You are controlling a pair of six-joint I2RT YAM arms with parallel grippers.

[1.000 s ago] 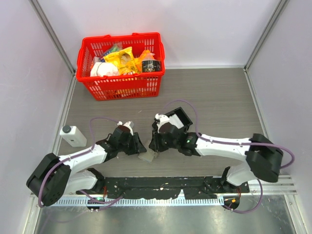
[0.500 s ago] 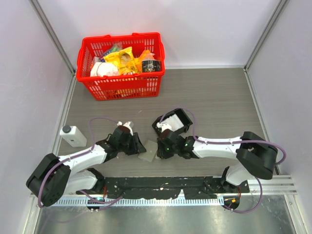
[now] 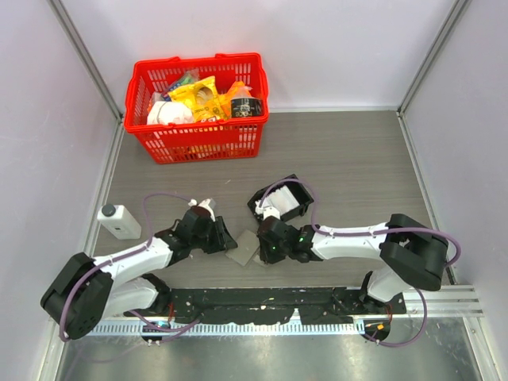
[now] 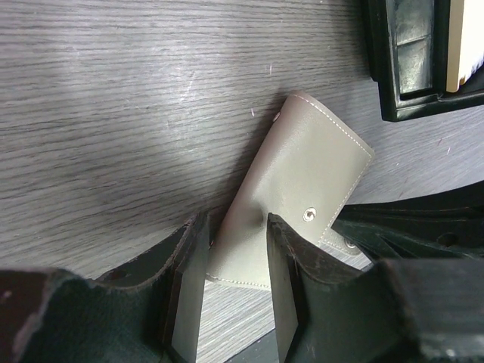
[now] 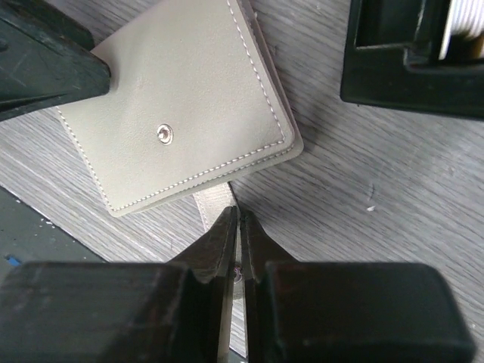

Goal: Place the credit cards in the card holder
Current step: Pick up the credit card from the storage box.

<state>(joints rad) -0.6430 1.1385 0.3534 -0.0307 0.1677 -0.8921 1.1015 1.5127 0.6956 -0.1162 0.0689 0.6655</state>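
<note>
I had the left gripper [image 4: 236,223] half closed on a corner of the card holder [image 5: 181,106]. The grey-beige leather filled the gap between its two fingers and ran away ahead of them, with pale stitching round the edge and a plain metal snap stud [image 5: 163,134] on its face. My right gripper [image 5: 238,215] sat at the holder's opposite side, fingers narrowed to a slit, and the holder's pale tab ran in between their tips. The credit cards [image 5: 463,19] stood in a black tray [image 5: 408,76] ahead and to the right of the right fingers, near the holder but not touching it; from there I could see only their white edges, so I could read nothing on them. Far beyond both sets of fingertips, at the back of the table [image 3: 357,159], sat a red basket [image 3: 194,62] of groceries, and the lettering on its yellow packet [image 3: 202,94] was too small for me to read
</note>
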